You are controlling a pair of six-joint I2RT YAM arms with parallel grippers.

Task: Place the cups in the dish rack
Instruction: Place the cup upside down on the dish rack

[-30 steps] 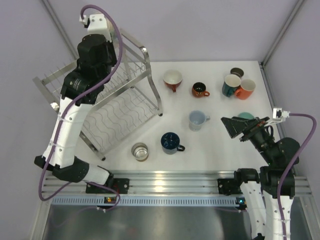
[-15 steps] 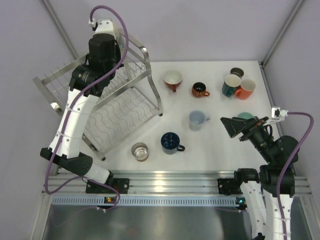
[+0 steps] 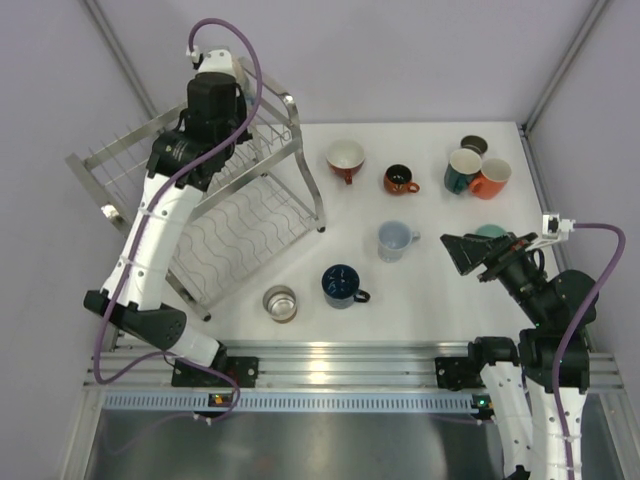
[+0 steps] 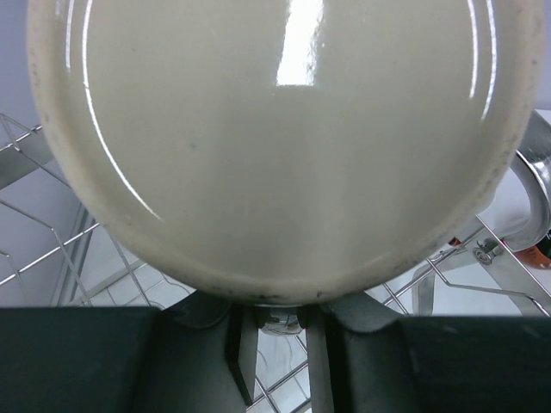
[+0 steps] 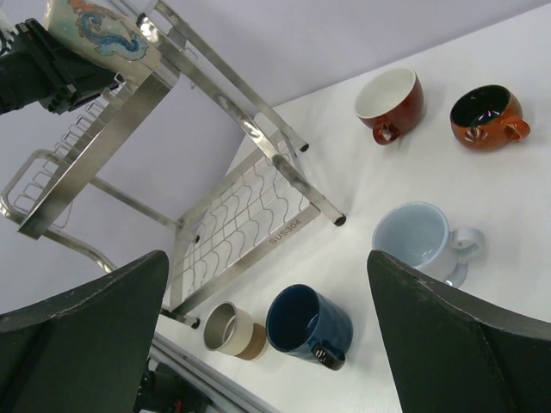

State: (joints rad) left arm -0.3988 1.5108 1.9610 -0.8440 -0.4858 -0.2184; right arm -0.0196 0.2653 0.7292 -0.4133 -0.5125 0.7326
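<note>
My left gripper (image 4: 277, 320) is shut on a tall beige cup (image 4: 275, 146), which fills the left wrist view above the wires of the dish rack (image 4: 45, 234). The right wrist view shows that cup (image 5: 105, 36), with a dragon painted on it, held over the upper tier of the dish rack (image 5: 225, 105). From above, the left arm hides it over the dish rack (image 3: 306, 172). On the table stand a red cup (image 3: 345, 158), brown cup (image 3: 400, 180), teal cup (image 3: 462, 170), orange cup (image 3: 492, 178), pale blue cup (image 3: 396, 240) and navy cup (image 3: 342, 285). My right gripper (image 3: 462, 255) is open and holds nothing.
A steel-lined tumbler (image 3: 280, 303) lies beside the rack's front corner. A mint cup (image 3: 490, 232) shows partly behind the right gripper, and a dark cup (image 3: 474, 146) stands behind the teal one. Walls close the table at the back and both sides.
The left arm has moved down over the rack's upper tier, carrying the beige cup. The right arm and the cups on the table have not moved.
</note>
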